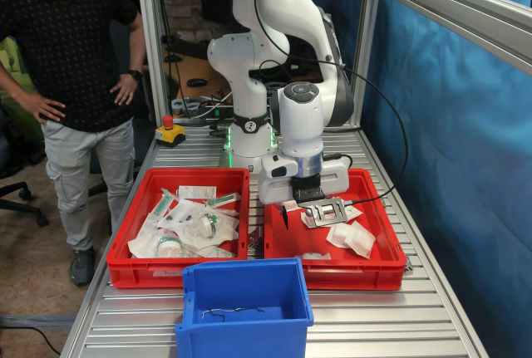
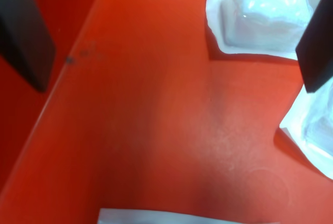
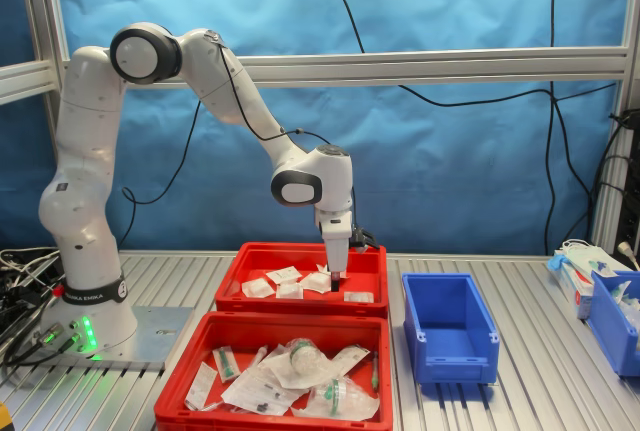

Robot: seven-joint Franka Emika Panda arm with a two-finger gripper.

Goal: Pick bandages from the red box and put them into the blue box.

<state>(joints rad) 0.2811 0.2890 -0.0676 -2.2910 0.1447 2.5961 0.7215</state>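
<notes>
The blue box (image 1: pixel 243 306) sits nearest in the first exterior view. Behind it, the red box (image 1: pixel 366 270) holds the bandages (image 1: pixel 351 237). The gripper (image 1: pixel 301 210) hangs over the red box — jaws apart, holding nothing — with white packets lying below its fingers (image 2: pixel 23 31).
</notes>
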